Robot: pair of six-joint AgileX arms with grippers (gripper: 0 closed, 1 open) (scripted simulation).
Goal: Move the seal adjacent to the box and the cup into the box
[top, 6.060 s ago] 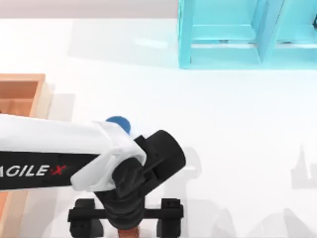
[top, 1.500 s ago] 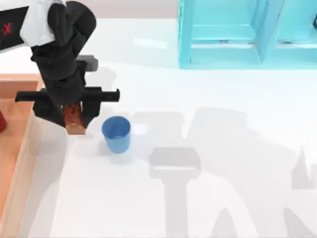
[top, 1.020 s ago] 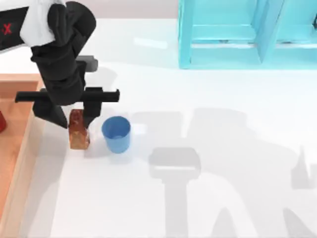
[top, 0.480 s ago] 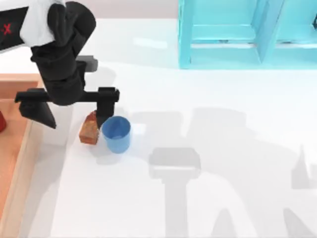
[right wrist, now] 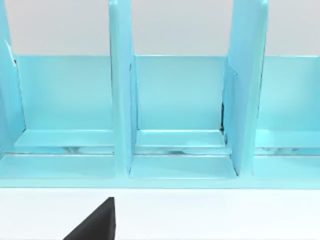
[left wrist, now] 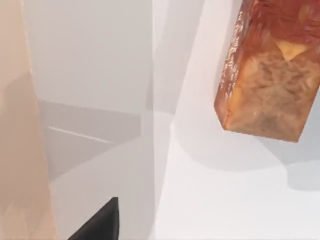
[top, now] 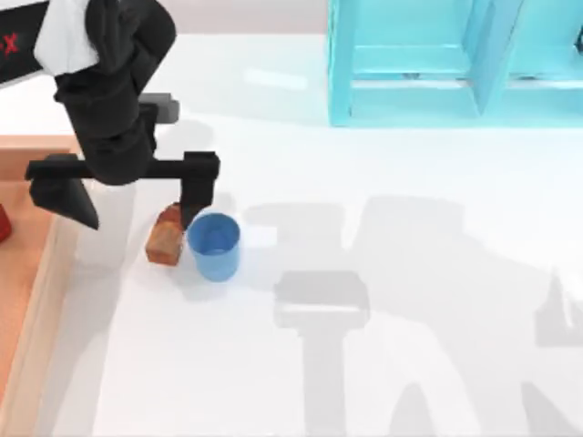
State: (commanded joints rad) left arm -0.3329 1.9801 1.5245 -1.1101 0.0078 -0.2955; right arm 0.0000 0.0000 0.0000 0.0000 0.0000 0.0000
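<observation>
The reddish-brown seal (top: 165,242) lies tipped on the white table against the left side of the blue cup (top: 214,246), which stands upright. The light wooden box (top: 41,300) is at the table's left edge, a gap left of the seal. My left gripper (top: 130,193) hovers open above that gap, its right finger (top: 197,187) just above the seal and nothing held. In the left wrist view the seal (left wrist: 272,75) lies on the table with the box wall (left wrist: 20,125) off to one side. My right arm is parked, its wrist camera facing the shelf.
A cyan-blue shelf cabinet (top: 455,64) stands at the back right and spans the right wrist view (right wrist: 180,110). A small red object (top: 3,224) sits inside the box at the left edge. White table stretches right of the cup.
My left gripper carried the seal beside the box, set it down and opened. The seal tipped right against the cup. The gripper has since risen a little.
</observation>
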